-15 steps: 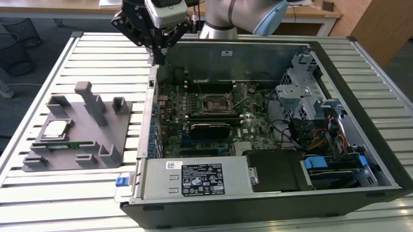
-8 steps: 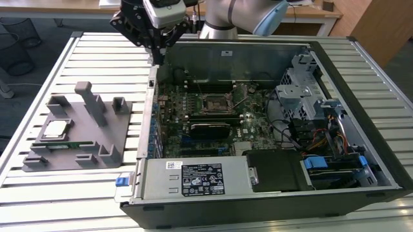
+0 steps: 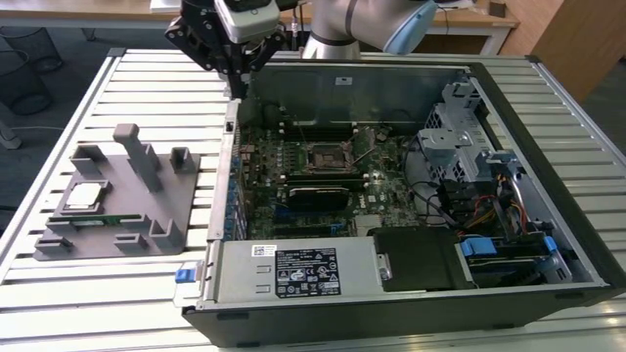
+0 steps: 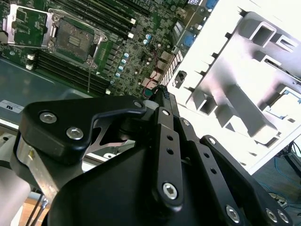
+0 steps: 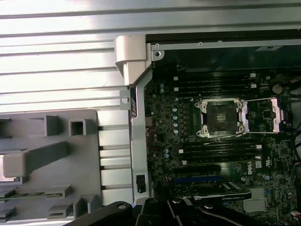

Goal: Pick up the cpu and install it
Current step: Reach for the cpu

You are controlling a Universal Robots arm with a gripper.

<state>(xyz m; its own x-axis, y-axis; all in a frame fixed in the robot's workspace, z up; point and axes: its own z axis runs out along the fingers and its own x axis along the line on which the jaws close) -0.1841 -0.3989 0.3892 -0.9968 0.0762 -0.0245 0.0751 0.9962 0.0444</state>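
The cpu [image 3: 83,196], a small square chip with a silver top, lies in a recess of the grey plastic tray [image 3: 146,213] on the exterior view's left. My gripper [image 3: 237,88] hangs high over the far left corner of the open computer case [image 3: 411,308], well away from the cpu, with its fingers shut on nothing. In the second wrist view the black gripper [image 4: 160,90] narrows to a closed tip. The motherboard's cpu socket [image 3: 330,155] [image 5: 221,117] [image 4: 75,40] stands empty, its metal load plate [image 5: 265,115] flipped open.
A thin green memory stick [image 3: 93,220] lies on the tray in front of the cpu, among upright grey blocks [image 3: 137,154]. The case holds a drive cage [image 3: 459,139], cables and a power supply [image 3: 293,268]. All of this rests on a slatted metal table [image 3: 98,308].
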